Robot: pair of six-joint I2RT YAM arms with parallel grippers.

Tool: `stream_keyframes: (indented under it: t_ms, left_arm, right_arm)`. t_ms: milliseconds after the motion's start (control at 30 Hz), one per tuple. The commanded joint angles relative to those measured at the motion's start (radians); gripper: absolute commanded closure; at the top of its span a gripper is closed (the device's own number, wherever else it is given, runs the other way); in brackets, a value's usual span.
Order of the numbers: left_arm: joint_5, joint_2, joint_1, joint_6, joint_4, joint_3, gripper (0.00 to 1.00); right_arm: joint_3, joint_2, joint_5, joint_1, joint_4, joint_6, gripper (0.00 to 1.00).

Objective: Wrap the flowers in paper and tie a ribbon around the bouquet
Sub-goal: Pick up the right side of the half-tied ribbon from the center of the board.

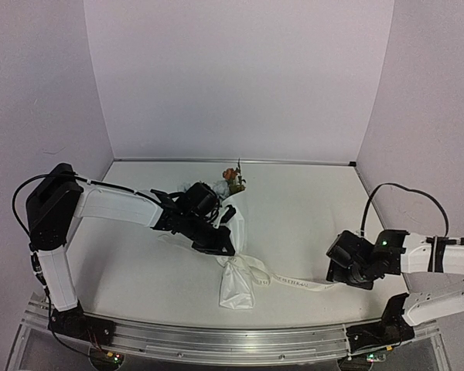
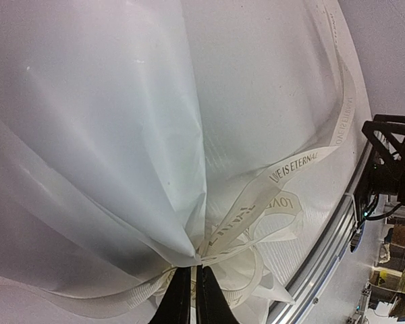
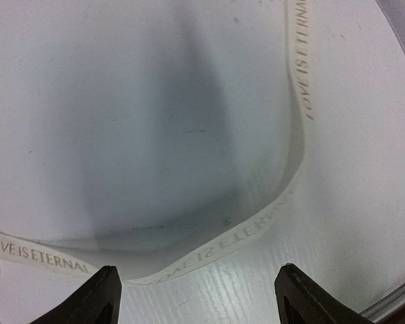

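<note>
The paper (image 1: 236, 270) is gathered round the flowers (image 1: 233, 179), whose orange and pale blooms stick out at the far end. The ribbon (image 1: 294, 282) is wound round the bundle's neck, and its lettered tail trails right across the table. My left gripper (image 1: 224, 246) sits over that neck. In the left wrist view the left gripper (image 2: 192, 278) is shut, its tips pinching the ribbon (image 2: 293, 165) where it crosses the bunched paper (image 2: 121, 135). My right gripper (image 1: 339, 272) stands open by the tail's end. Between its spread fingers (image 3: 101, 297) only table shows, and the ribbon (image 3: 256, 226) lies just ahead.
An aluminium rail (image 1: 240, 340) runs along the near table edge. Lilac walls (image 1: 240, 77) close in the back and both sides. The right arm (image 2: 391, 162) shows at the right edge of the left wrist view.
</note>
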Motion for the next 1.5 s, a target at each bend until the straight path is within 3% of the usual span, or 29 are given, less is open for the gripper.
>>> stream_keyframes:
  t_ms: [0,267,467,600,700,833,967,1233,1467]
  left_arm:
    - [0.013,-0.014,-0.001,0.012,0.023,0.014,0.94]
    - [0.011,-0.025,-0.001,0.010,0.022,0.006,0.94]
    - [0.010,-0.028,-0.001,0.010,0.022,0.006,0.93]
    - [0.007,-0.035,-0.001,0.011,0.022,0.006,0.92]
    - [0.009,-0.037,-0.001,0.011,0.022,0.007,0.91]
    - [0.004,-0.046,-0.001,0.016,0.017,0.009,0.86]
    - [-0.005,-0.056,-0.001,0.022,0.007,0.019,0.75]
    - [-0.054,-0.129,0.006,0.049,-0.032,0.065,0.48]
    - [-0.039,-0.188,0.079,0.096,-0.074,0.092,0.43]
  right_arm:
    - [-0.058,-0.048,0.038,-0.102,-0.085,0.121,0.18]
    - [-0.065,0.000,-0.016,-0.256,-0.015,0.086,0.25]
    - [-0.092,0.096,-0.047,-0.324,0.109,0.097,0.49]
    - [-0.090,0.147,-0.033,-0.335,0.147,0.100,0.56]
    - [-0.089,0.188,-0.046,-0.345,0.172,0.097,0.70]
    - [-0.074,0.223,-0.048,-0.351,0.200,0.064,0.98]
    - [-0.024,0.234,-0.029,-0.353,0.204,-0.023,1.00]
    - [0.208,0.301,-0.067,-0.354,0.247,-0.365,1.00]
    - [0.445,0.469,-0.306,-0.355,0.374,-0.606,1.00]
